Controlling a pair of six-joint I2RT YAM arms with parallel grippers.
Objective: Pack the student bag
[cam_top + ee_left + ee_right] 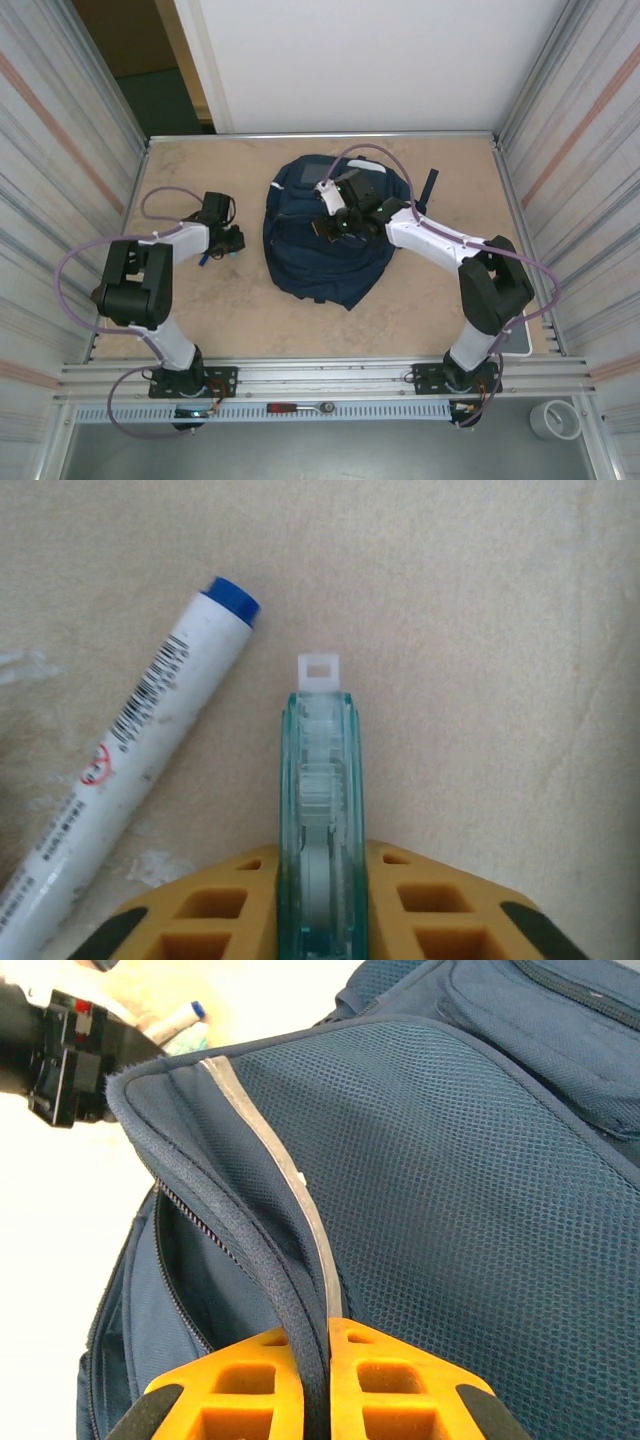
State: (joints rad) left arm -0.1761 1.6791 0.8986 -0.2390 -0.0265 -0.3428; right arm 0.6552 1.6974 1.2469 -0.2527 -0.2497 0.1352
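Observation:
The navy-blue student bag (325, 235) lies flat in the middle of the table. My right gripper (318, 1335) is shut on the bag's zip-edged pocket flap (240, 1220), lifting it so the pocket gapes open; in the top view this gripper (340, 222) sits over the bag's upper part. My left gripper (320, 855) is shut on a teal see-through correction-tape dispenser (320, 810), held just above the table left of the bag (232, 240). A white marker with a blue cap (130, 770) lies on the table beside the dispenser.
A dark strap of the bag (428, 188) sticks out at its upper right. Striped curtains close in the table on the left and right. A white flat object (520, 340) lies near the right arm's base.

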